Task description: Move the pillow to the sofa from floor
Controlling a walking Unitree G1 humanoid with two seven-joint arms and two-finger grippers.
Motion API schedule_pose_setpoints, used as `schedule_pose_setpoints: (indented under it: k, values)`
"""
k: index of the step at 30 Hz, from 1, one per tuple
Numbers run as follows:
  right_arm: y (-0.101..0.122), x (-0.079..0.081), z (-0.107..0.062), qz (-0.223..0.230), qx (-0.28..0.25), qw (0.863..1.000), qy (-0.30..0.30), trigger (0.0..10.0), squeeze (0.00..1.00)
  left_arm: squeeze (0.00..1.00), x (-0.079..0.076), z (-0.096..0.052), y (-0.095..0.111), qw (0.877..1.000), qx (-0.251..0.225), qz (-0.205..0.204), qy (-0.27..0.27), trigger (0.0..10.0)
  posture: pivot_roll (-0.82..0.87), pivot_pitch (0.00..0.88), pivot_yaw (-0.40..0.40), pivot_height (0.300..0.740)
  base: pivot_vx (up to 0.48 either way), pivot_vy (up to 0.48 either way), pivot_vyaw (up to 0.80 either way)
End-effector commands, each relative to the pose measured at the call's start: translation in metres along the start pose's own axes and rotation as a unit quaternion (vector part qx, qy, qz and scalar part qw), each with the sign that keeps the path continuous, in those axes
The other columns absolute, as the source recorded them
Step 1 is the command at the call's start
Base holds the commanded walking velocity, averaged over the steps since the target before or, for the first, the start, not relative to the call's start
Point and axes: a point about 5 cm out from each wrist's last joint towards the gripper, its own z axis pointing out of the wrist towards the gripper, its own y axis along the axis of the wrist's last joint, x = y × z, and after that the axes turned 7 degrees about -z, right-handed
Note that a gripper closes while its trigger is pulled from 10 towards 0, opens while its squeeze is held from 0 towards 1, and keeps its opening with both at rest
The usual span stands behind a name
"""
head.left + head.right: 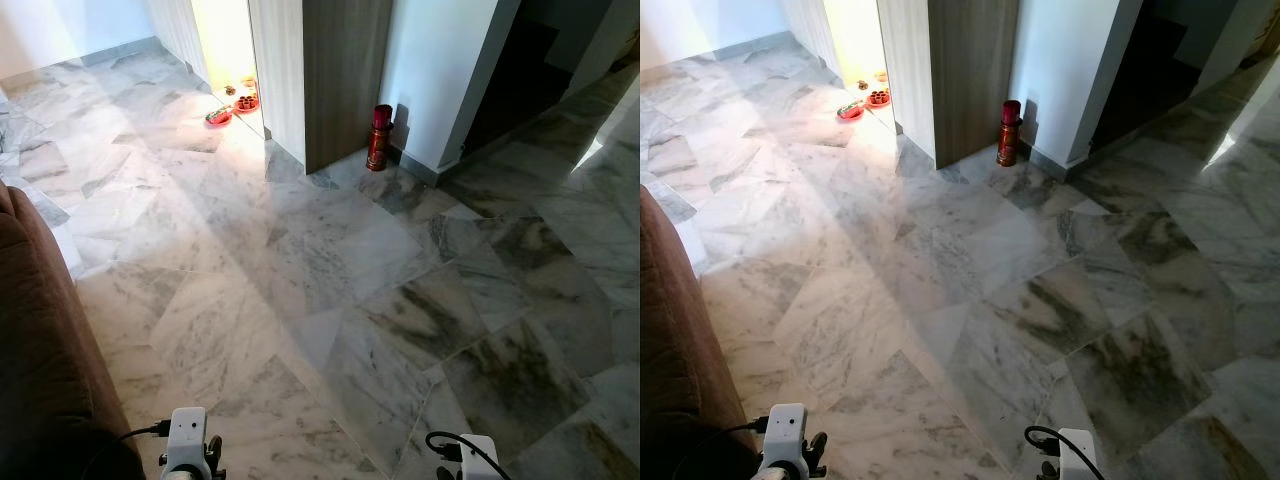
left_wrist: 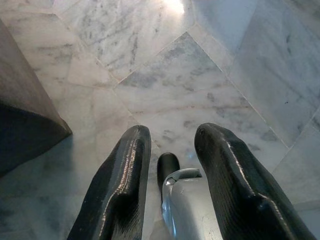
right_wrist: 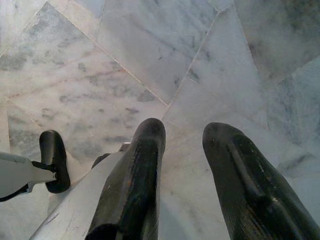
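The brown sofa [image 1: 35, 340] runs along my left side, and its dark corner [image 2: 25, 115] is in the left wrist view. My left gripper [image 2: 171, 130] hangs low beside it, pointing down at the marble floor [image 1: 330, 300], open with nothing between its fingers. My right gripper [image 3: 186, 127] also hangs over bare marble, open and holding nothing. The tops of both wrists, left wrist [image 1: 187, 440] and right wrist [image 1: 472, 455], sit at the bottom edge of the head views.
A tall red cylinder [image 1: 380, 137] stands by the white wall next to a wooden panel [image 1: 345, 70]. Red dishes [image 1: 218, 117] lie on the floor near a brightly lit doorway. A dark opening [image 1: 510, 70] is at the far right.
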Motion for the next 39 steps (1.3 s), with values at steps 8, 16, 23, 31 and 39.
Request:
schedule_pose_setpoints:
  k: [8,16,23,31,39]
  values:
    - [0.0337,-0.0065,0.005,0.115,-0.049,0.992,0.01,10.0,0.0,0.0,0.0363,-0.0165,-0.0387,0.991,0.117,0.009,0.069,10.0,0.01,0.019,0.001,0.703,0.0,0.0,0.0]
    - [0.0348,-0.0027,0.0057,0.117,-0.049,0.992,0.01,10.0,0.0,0.0,0.0361,-0.0169,-0.0398,0.99,0.119,0.011,0.069,10.0,0.01,0.003,0.005,0.703,0.0,0.0,0.0]
    - [0.0356,-0.0049,0.0056,0.117,-0.051,0.992,0.006,10.0,0.0,0.0,0.0384,-0.0178,-0.0406,0.99,0.122,0.011,0.069,10.0,0.02,0.0,0.009,0.703,0.0,0.0,0.0]
    - [0.035,-0.006,0.0056,0.111,-0.045,0.993,0.002,10.0,0.0,0.0,0.0391,-0.0181,-0.0409,0.99,0.123,0.015,0.068,10.0,0.02,0.0,0.01,0.703,0.0,0.0,0.0]
    - [0.035,-0.006,0.0056,0.111,-0.045,0.993,0.002,10.0,0.0,0.0,0.0391,-0.0181,-0.0409,0.99,0.123,0.015,0.068,10.0,0.02,0.0,0.01,0.703,0.0,0.0,0.0]
